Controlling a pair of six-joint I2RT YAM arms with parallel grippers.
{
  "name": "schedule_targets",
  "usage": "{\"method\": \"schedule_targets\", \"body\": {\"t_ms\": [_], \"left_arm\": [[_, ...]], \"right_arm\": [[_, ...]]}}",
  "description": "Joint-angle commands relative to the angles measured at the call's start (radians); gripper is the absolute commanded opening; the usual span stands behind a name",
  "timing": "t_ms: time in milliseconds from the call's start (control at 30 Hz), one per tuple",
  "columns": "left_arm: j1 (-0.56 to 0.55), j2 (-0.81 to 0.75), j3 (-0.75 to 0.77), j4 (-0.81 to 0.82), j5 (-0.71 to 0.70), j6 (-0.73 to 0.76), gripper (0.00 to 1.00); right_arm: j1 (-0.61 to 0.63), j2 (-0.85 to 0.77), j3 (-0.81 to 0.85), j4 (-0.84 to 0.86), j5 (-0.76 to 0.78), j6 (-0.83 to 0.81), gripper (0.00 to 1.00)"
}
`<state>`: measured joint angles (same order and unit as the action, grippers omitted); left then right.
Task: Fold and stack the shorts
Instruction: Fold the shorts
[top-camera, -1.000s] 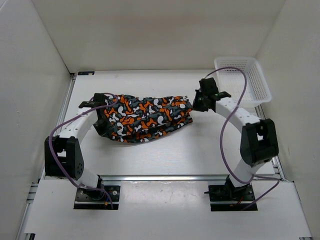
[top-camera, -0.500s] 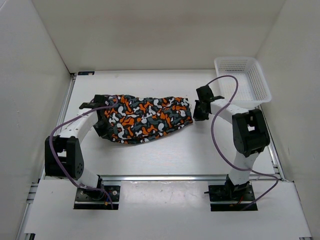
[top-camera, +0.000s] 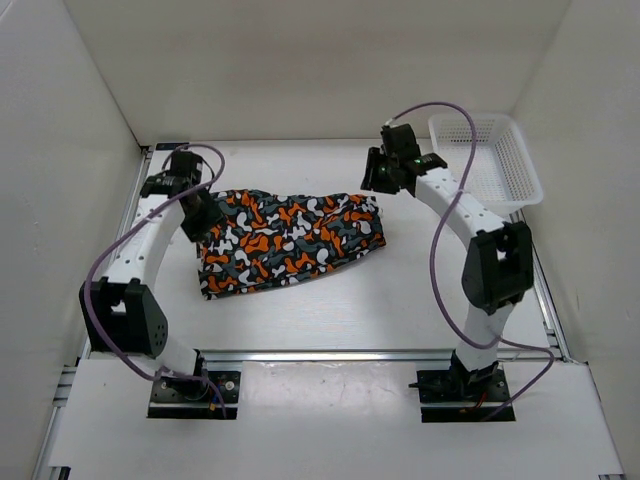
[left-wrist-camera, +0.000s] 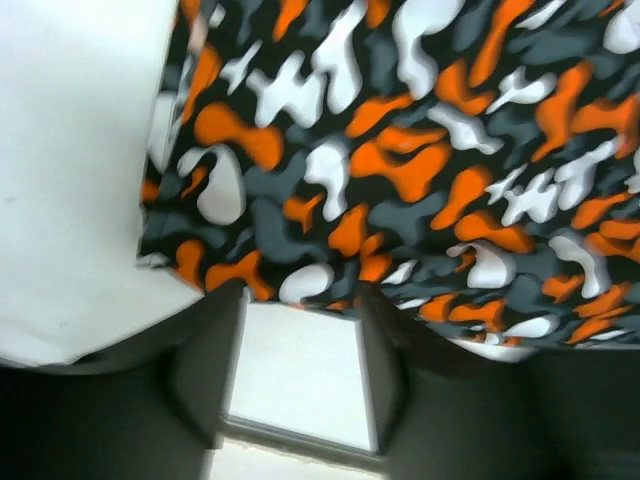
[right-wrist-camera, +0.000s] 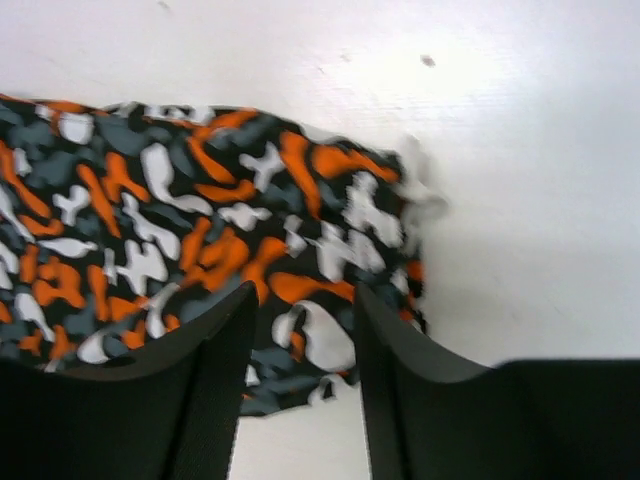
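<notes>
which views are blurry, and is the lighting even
top external: sharp and evenly lit, with only a faint shadow at the edge of the shorts; left wrist: print smeared and soft, left claw dark and out of focus; right wrist: cloth mildly soft, right claw a dark blur

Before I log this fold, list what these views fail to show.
- Layers under the shorts: top view, the upper fabric covers them.
- Shorts' full outline: left wrist view, cut by top and right edges, blurred.
- Both arms' jaws: top view, too small and dark to judge.
</notes>
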<state>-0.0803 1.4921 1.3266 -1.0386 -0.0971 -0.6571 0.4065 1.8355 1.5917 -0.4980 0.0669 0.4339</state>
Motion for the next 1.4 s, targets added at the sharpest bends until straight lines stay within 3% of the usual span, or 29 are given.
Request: {"method": "schedule_targets", "body": {"t_ms": [0, 67, 167, 367, 500, 700, 800, 867, 933, 1000, 1067, 1167, 1267, 1367], "left_arm": [[0.005, 0.121, 0.083, 0.038, 0.011, 0.017, 0.56], [-0.004, 0.198, 0.118, 0.049, 0.033, 0.017, 0.5], [-0.013, 0.312, 0.157, 0.049, 0.042, 0.027, 0.5], [-0.013, 0.414, 0.148, 0.068, 0.072, 0.036, 0.52], [-0.024, 0.439, 0.126, 0.077, 0.073, 0.047, 0.53], [-0.044, 0.448, 0.108, 0.077, 0.082, 0.091, 0.58], [-0.055, 0.448, 0.108, 0.077, 0.082, 0.111, 0.6], [-0.065, 0.436, 0.108, 0.077, 0.094, 0.111, 0.64], [-0.075, 0.412, 0.108, 0.077, 0.103, 0.12, 0.64], [-0.075, 0.396, 0.108, 0.077, 0.103, 0.12, 0.65], [-0.075, 0.385, 0.108, 0.077, 0.103, 0.129, 0.65], [-0.075, 0.376, 0.117, 0.077, 0.103, 0.139, 0.65], [-0.075, 0.376, 0.117, 0.077, 0.103, 0.148, 0.65], [-0.075, 0.387, 0.117, 0.077, 0.103, 0.148, 0.65]], "right_arm": [[0.017, 0.134, 0.089, -0.048, -0.106, -0.021, 0.44], [0.017, 0.2, 0.135, -0.059, -0.131, -0.009, 0.37], [0.017, 0.241, 0.122, -0.059, -0.118, 0.002, 0.35], [0.017, 0.254, -0.033, -0.108, 0.062, 0.083, 0.32], [0.017, 0.174, -0.172, -0.108, 0.083, 0.114, 0.31], [0.017, -0.066, -0.398, -0.099, 0.102, 0.114, 0.31], [0.017, -0.203, -0.435, -0.125, 0.112, 0.103, 0.36], [0.017, -0.31, -0.435, -0.145, 0.134, 0.103, 0.54], [0.008, -0.387, -0.435, -0.165, 0.169, 0.103, 0.82], [-0.014, -0.435, -0.423, -0.206, 0.194, 0.103, 0.9], [-0.04, -0.461, -0.452, -0.215, 0.16, 0.103, 0.91], [-0.122, -0.519, -0.58, -0.179, -0.019, 0.132, 0.93], [-0.215, -0.573, -0.745, -0.07, -0.259, 0.198, 0.94], [-0.273, -0.605, -0.869, 0.039, -0.37, 0.285, 0.94]]}}
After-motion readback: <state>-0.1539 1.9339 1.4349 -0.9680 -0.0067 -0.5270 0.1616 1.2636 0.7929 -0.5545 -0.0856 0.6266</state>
